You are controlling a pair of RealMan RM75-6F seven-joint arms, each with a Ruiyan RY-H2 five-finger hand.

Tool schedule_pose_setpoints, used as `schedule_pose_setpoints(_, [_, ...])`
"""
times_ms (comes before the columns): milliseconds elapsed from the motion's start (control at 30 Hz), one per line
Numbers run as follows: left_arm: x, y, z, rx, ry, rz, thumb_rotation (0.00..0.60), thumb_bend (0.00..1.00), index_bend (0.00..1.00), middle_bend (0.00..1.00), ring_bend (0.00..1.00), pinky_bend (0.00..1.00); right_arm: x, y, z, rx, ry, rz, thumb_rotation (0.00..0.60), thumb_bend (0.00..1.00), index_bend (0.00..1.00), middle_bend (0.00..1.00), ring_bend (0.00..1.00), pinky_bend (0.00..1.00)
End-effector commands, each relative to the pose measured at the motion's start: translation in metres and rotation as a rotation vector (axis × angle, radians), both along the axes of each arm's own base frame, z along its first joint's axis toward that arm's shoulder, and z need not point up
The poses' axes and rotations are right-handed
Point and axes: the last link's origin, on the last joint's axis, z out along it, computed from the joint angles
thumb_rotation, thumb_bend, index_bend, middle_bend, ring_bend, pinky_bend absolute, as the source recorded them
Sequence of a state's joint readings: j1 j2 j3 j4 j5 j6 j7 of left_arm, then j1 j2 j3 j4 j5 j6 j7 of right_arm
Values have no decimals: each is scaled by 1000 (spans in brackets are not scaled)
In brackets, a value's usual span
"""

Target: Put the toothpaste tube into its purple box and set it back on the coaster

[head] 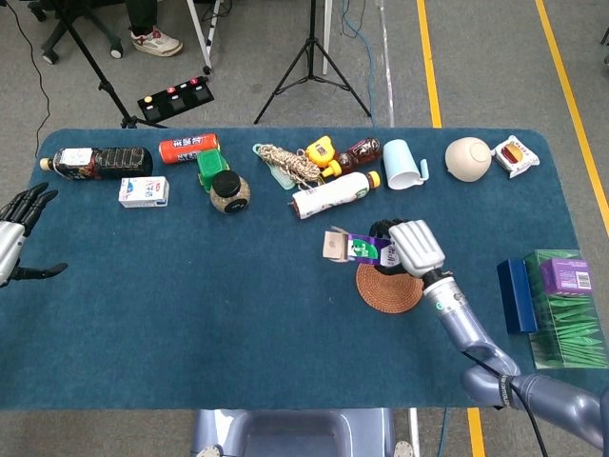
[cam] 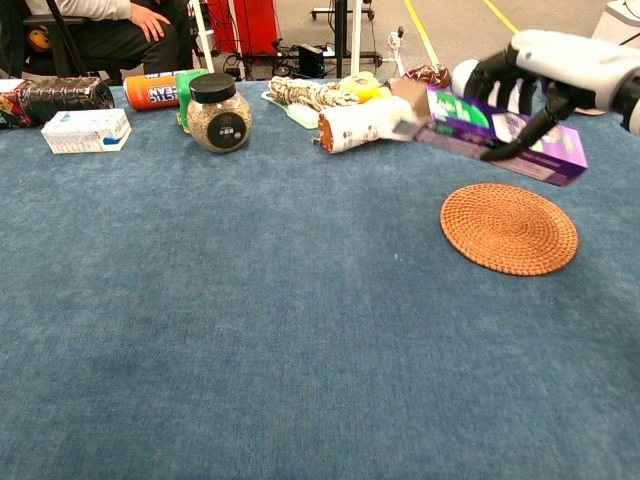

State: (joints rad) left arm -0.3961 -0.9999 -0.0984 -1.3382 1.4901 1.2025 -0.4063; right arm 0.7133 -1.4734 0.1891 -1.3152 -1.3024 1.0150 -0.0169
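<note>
Above the round woven orange coaster (cam: 509, 228), right of centre on the blue cloth-covered surface (cam: 250, 330), the right hand (cam: 560, 70) holds the long purple toothpaste box (cam: 500, 140) off the cloth, fingers wrapped over its top and thumb pressed against its near face. In the chest view the box lies nearly level, its right end a little lower, and its open cardboard flap (cam: 405, 105) points left toward the far row of things. From the head view the box (head: 366, 248) sits over the far-left edge of the coaster (head: 388, 288), with the hand (head: 416, 246) at its right end; whether it touches the coaster cannot be told. The toothpaste tube itself cannot be made out. At the far left edge of the head view the left hand (head: 14, 243) hangs over the surface's left edge with fingers spread and nothing in it. Along the far side lie a dark bottle (head: 95, 160), a small white carton (head: 144, 191), an orange can (head: 188, 148), a round glass jar with a black lid (cam: 219, 112), a coil of rope (head: 285, 164), a white bottle on its side (head: 328, 194), a pale blue cup (head: 402, 164) and a beige bowl (head: 467, 158). Near the right edge stand a dark blue box (head: 516, 295) and a green pack with a purple box on top (head: 566, 307).
</note>
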Motion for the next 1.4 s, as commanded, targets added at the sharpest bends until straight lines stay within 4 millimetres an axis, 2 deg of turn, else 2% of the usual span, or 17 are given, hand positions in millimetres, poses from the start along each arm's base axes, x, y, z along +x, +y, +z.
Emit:
schedule_pose_setpoints(33, [-2,-1,-1,-5,-3,-1,600,44,0,0,33,328,-14,-3,-2,3,140,-14,600,365,476,510,446,573])
schedule_pose_setpoints(167, [-4,-2,-3,-11,-8,1,600,45,0,0,33,328,-22,-4,-5,-2,205,-43,600,350,443,482,422,561])
schedule_pose_setpoints(267, [-5,-2,-4,-12,-11,0,600,46,0,0,33,328,-26,-4,-6,11,221,-77,600,268,333,385,355,533])
schedule_pose_setpoints(333, [-5,-3,-4,-14,-13,-1,600,46,0,0,33,328,-28,-3,-7,39,223,-111,600,182,229,284,283,507])
schedule_pose_setpoints(433, [-6,-3,-5,-18,-12,1,600,47,0,0,33,327,-30,-2,-7,74,238,-150,600,97,135,161,190,446])
schedule_pose_setpoints(600, [-7,-5,-7,-25,-17,3,600,47,0,0,33,327,-28,1,-4,122,231,-193,600,32,94,57,91,309])
schedule_pose_setpoints(733, [-9,-8,-8,-32,-35,4,600,47,0,0,33,315,-21,8,4,141,198,-194,600,0,92,41,70,237])
schedule_pose_setpoints(933, [-16,-17,-8,-42,-62,13,600,46,0,0,23,289,-17,21,24,97,176,-133,600,0,92,46,70,233])
schedule_pose_setpoints(1033, [-23,-27,-7,-39,-82,15,600,47,0,0,9,272,-21,31,38,54,150,-96,600,0,92,58,75,233])
schedule_pose_setpoints(1267, [-43,-67,-8,-12,-132,30,600,46,0,0,0,225,-54,63,80,-77,104,-31,600,0,101,88,85,233])
schedule_pose_setpoints(1400, [-51,-92,-7,21,-162,50,600,46,0,0,0,191,-78,90,107,-158,86,-15,600,0,101,94,85,223])
